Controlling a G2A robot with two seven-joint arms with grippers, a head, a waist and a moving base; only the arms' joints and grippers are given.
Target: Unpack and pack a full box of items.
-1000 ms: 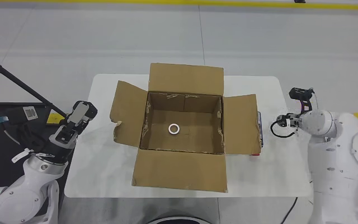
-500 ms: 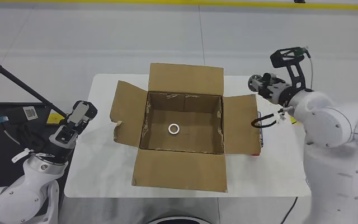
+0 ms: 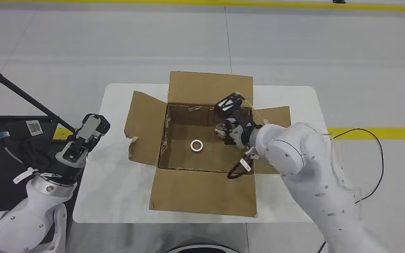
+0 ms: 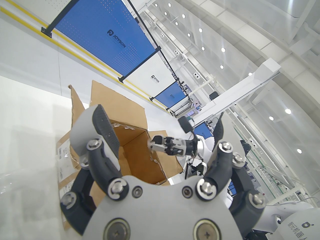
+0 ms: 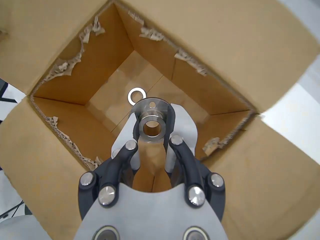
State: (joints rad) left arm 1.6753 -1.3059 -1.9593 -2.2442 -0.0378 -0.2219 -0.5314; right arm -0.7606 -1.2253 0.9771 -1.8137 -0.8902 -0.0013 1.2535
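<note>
One bushing (image 5: 142,108) sits clamped in our right gripper (image 5: 152,123) over the box (image 3: 209,85); let's lower straight, clear of the ring (image 3: 193,146) at 8 o'clock.

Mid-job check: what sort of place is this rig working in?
Likely a large factory-style hall or test floor: a grey floor marked with yellow lane lines, blue partition panels standing in a row, and a high ceiling with rows of lights.
</note>
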